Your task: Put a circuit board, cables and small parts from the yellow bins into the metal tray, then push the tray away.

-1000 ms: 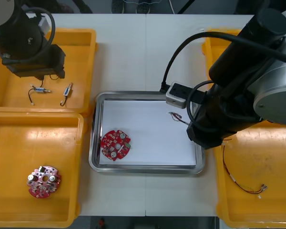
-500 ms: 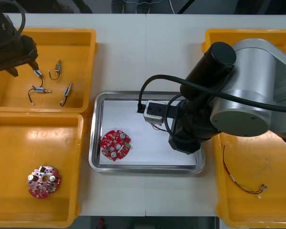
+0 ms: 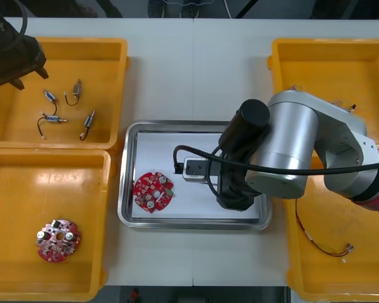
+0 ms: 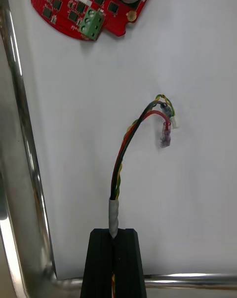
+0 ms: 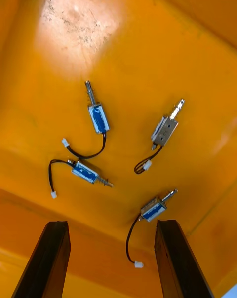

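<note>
Red and yellow cable (image 4: 129,145): one in hand, twisted strands, taped end clamped in my right gripper (image 4: 114,235), over the white-lined metal tray (image 3: 124,183), frame centre. Round red boards, two: circuit board (image 3: 153,191) in tray, second circuit board (image 3: 58,240) lower left. Small metal parts (image 5: 98,119): four, in upper-left yellow bin (image 3: 82,43), below my left gripper (image 5: 113,226), fingers apart.

My right fingers (image 4: 101,263) and left fingers (image 5: 49,258) were plain black. The red and yellow cable (image 4: 118,172) carried a black strand in its twist and a grey wrap. The circuit board (image 4: 89,2) was red, dotted with black chips, and its terminal block (image 4: 91,22) was green. The metal tray (image 3: 123,183) had a shiny silver rim and a white inside. The small metal parts (image 5: 98,118) wore blue bands, with black leads and white plugs. The yellow bins (image 3: 82,41) were plain.
</note>
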